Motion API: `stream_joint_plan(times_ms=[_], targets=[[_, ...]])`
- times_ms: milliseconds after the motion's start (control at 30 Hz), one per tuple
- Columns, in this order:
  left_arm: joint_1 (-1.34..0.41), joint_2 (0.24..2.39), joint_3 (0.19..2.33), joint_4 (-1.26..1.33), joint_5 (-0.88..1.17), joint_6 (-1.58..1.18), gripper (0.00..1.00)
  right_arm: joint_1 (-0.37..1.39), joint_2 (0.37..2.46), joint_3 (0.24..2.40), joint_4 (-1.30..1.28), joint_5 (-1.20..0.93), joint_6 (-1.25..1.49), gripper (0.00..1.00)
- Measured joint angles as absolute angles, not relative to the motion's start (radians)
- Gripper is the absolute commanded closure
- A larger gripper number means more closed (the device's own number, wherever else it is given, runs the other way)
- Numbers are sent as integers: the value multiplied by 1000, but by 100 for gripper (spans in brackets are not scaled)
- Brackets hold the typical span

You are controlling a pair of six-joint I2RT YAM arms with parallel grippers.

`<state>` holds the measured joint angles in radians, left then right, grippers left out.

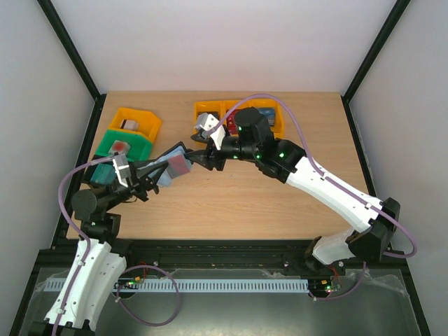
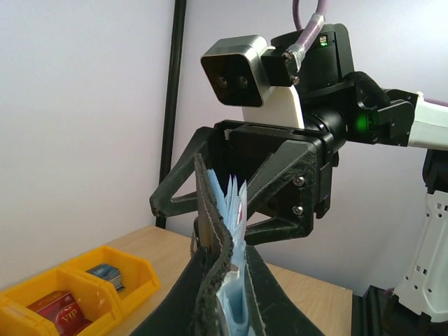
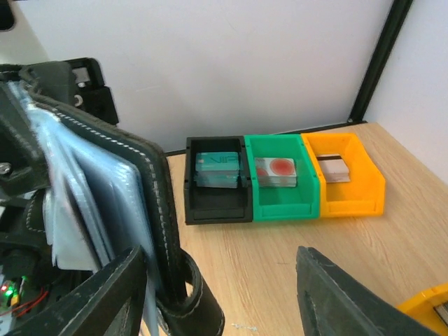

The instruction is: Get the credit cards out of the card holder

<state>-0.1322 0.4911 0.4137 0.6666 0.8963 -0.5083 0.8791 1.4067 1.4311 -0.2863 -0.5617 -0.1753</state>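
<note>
The black card holder (image 1: pixel 170 169) is held up above the table, open, with my left gripper (image 1: pixel 155 172) shut on its lower part. In the left wrist view its stitched black edge (image 2: pixel 213 266) rises between my left gripper's fingers (image 2: pixel 164 308), and the thin edges of the credit cards (image 2: pixel 236 199) stand up from the grey-blue pockets. A reddish card (image 1: pixel 181 164) shows at its right end. My right gripper (image 1: pixel 201 157) is open, facing the holder's top. In the right wrist view the holder (image 3: pixel 150 203) sits by the left finger (image 3: pixel 105 294), far from the right finger (image 3: pixel 343 297).
A black bin (image 3: pixel 217 196), a green bin (image 3: pixel 280 199) and a yellow bin (image 3: pixel 350 196) stand in a row at the table's left, each holding cards. More yellow bins (image 1: pixel 276 119) with cards sit at the back centre. Black frame posts mark the table's corners.
</note>
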Motion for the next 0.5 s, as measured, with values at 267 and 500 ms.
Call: stream_joint_plan(times_ms=[267, 500], targets=[[-134, 491, 414, 677, 924, -509, 98, 866, 1424, 1431, -314, -685, -218, 25], [-134, 491, 414, 687, 948, -509, 98, 863, 1462, 1432, -298, -735, -199, 25]])
